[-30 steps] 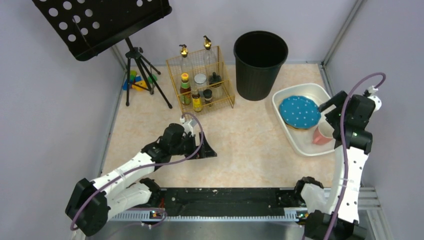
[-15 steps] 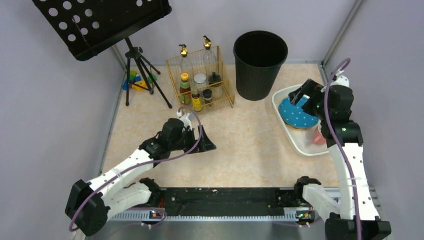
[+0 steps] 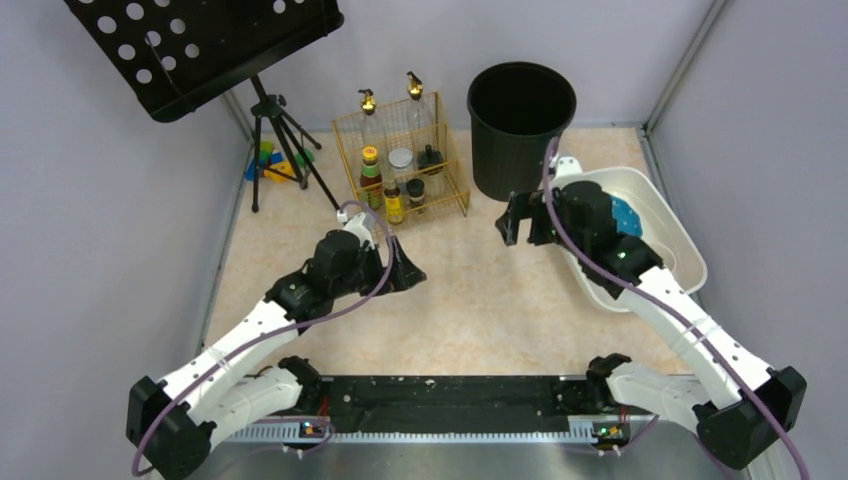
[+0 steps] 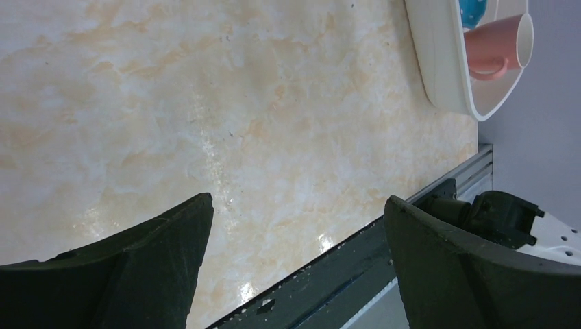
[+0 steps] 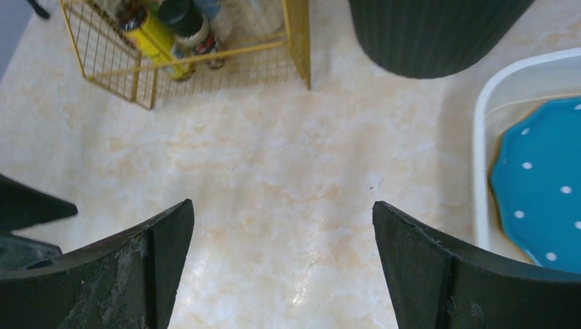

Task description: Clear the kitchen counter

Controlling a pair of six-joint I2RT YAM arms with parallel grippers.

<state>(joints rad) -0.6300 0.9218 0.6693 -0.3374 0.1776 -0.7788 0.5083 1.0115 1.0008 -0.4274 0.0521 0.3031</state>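
My left claw (image 4: 298,202) and right claw (image 5: 282,205) stand wide open, holding nothing, over the desk (image 3: 470,300). The right one seems near the bin (image 3: 505,165); a careless swing could knock it over.

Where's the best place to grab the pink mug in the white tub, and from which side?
Probably across the round body of the pink mug, coming straight down. It stands upright in the white tub, so the rim faces up; its handle sits near the tub wall, leaving little room there.
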